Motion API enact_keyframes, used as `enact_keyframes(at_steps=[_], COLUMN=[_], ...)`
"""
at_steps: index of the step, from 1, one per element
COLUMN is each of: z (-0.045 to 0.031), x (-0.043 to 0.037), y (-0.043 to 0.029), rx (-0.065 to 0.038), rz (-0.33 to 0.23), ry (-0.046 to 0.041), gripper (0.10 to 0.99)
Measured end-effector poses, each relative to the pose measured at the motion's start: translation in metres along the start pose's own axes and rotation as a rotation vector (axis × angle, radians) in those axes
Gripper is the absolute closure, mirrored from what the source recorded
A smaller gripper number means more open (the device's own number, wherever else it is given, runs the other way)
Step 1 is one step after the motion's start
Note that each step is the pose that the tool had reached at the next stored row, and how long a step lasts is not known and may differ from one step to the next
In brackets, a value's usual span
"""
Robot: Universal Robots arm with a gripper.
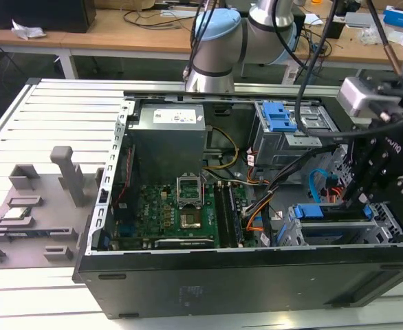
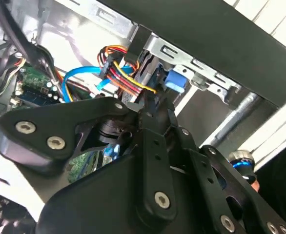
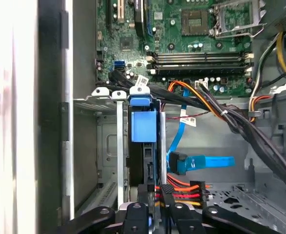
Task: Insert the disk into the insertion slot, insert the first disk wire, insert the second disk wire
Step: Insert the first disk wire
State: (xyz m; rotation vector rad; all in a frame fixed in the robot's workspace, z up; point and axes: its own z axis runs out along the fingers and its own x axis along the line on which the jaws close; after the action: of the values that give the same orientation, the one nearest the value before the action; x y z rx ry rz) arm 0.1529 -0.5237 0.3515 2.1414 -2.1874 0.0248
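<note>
The disk (image 1: pixel 330 212), framed by its blue carrier (image 3: pixel 143 125), sits inside the insertion slot (image 1: pixel 393 221) at the case's near corner on the exterior view's right. In the first wrist view it stands edge-on between the slot's silver walls (image 3: pixel 119 146). My gripper (image 3: pixel 153 196) reaches down at the disk's end, its fingers shut on a black plug with red, yellow and orange wires (image 3: pixel 182 191). The same wire bundle (image 2: pixel 126 73) shows at my gripper (image 2: pixel 152 105) in the second wrist view. A light blue flat cable (image 3: pixel 204 162) with its plug lies loose beside the disk.
The taller grey cage with a blue clip (image 1: pixel 281 117) stands at the case's back. The motherboard (image 1: pixel 177 210) and power supply (image 1: pixel 168 130) take up the exterior view's left half of the case. Thick black cable bundles (image 3: pixel 240 126) cross close to the slot. Grey fixtures (image 1: pixel 29 206) lie on the table.
</note>
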Motion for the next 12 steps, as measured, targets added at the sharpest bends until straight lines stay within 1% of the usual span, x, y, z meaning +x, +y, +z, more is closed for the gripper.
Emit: enact_keyframes(at_steps=[1, 2, 3, 5, 7, 8, 12], z=[-0.0064, -0.0165, -0.0199, -0.0284, -0.0349, -0.0359, -0.0360], x=[-0.0018, -0.0060, -0.0072, -0.0085, -0.0085, -0.0084, -0.0084], y=[0.0004, 0.0009, 0.0011, 0.0015, 0.0018, 0.0018, 0.0018], rx=[0.000, 0.000, 0.000, 0.000, 0.000, 0.000, 0.000], rz=[0.000, 0.000, 0.000, 0.000, 0.000, 0.000, 0.000], ry=[-0.0002, 0.0001, 0.0001, 0.0003, 0.0001, 0.0000, 0.0001], gripper=[0.843, 0.925, 0.980, 0.980, 0.980, 0.980, 0.980])
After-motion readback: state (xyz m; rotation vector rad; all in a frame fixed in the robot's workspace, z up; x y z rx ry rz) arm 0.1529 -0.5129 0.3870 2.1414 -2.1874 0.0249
